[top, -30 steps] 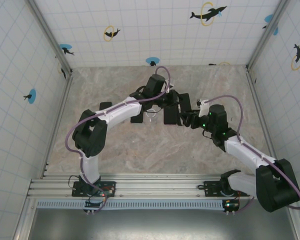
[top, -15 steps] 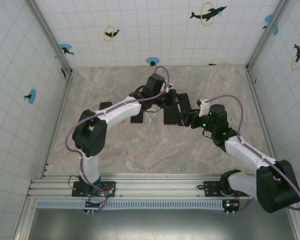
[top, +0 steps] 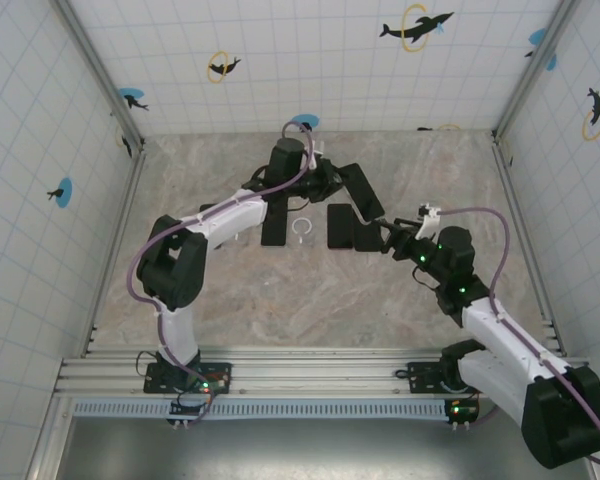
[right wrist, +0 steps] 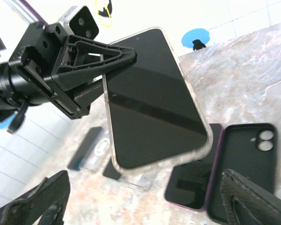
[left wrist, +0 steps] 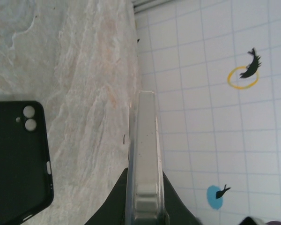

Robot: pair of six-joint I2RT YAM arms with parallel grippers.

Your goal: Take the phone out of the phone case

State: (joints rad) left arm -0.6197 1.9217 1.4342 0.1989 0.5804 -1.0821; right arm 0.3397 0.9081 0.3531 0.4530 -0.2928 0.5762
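Left jaws, pinching the cased phone [right wrist: 154,98] by its edge, now hold it up off the counter [top: 280,290] while right jaws close in from wide open near its end, the phone still in its clear case [left wrist: 145,154].

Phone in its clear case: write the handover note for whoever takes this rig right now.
Left gripper: shut on the edge of the clear case, holding it, with the phone inside, up off the table.
Right gripper: open, holding nothing, just short of the phone's near end.
Done: cased phone lifted and presented to the right arm.
Left: phone not yet out; the right gripper probably has to grip it or push it free of the case.
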